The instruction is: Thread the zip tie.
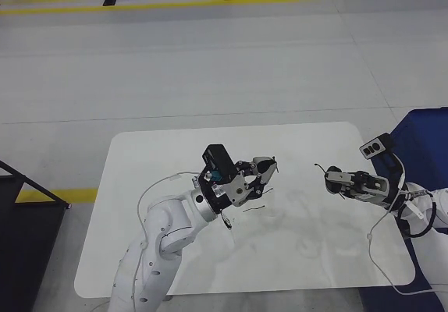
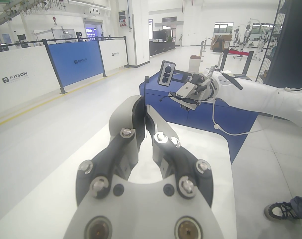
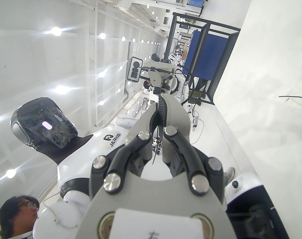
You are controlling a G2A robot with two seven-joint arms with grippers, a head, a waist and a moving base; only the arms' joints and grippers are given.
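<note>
Zip tie point(image 2: 146, 88): thin, black, held upright (head on top).
Left gripper point(image 2: 144, 103): clamped on it.
Right gripper point(image 3: 161, 99): clamped on second tie point(image 3: 153, 159).

We see four thin black ties. The first zip tie point(image 2: 146, 89) is pinched between the closed fingers of the left gripper point(image 2: 144, 106). It stands upright out of the fingertips with its small square head at the upper end, and a short length shows below the pads. The second zip tie point(image 1: 318, 167) is clamped in the right gripper point(image 1: 328, 174), well apart to the right, and its slightly bent free end points left toward the first. The third zip tie point(image 1: 254, 208) lies flat and a little curved on the white table point(image 1: 169, 195), just nearer than the left gripper, touching none of the others.
</note>
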